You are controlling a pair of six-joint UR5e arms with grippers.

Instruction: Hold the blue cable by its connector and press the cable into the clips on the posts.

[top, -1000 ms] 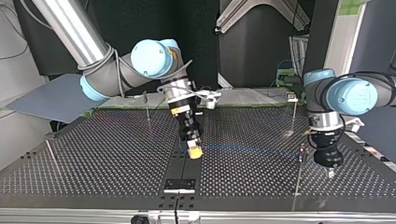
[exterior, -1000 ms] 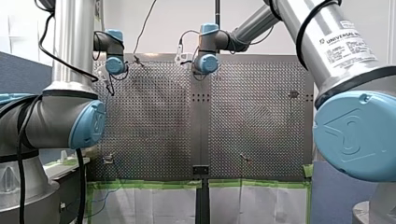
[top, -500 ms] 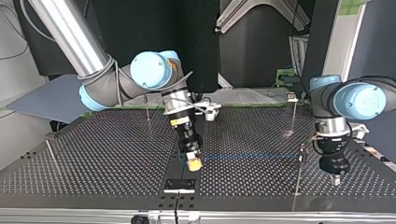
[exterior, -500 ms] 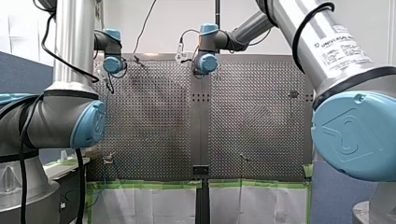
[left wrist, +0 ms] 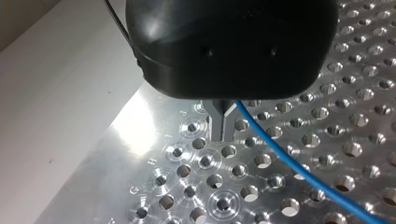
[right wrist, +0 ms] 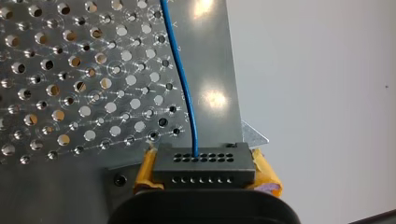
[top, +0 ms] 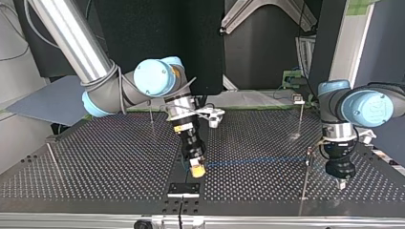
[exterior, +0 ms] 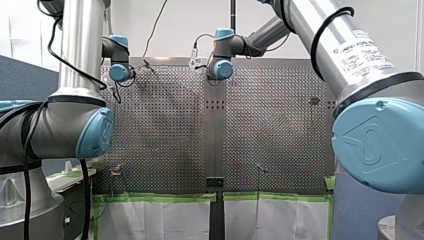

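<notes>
Both arms have crept toward the top view's near edge over the last second, my right hand with the cable end and my left hand out past the thin post. Right hand's yellow pads are pinching the black connector, and the blue cable leaves it and runs low over the perforated table toward that post. On the left, the metal fingers are pressed together with the cable passing just beside them; I can't tell if it's nipped. My read: the cable's light and limp and won't push, so the rigid connector is the right place to grip.
</notes>
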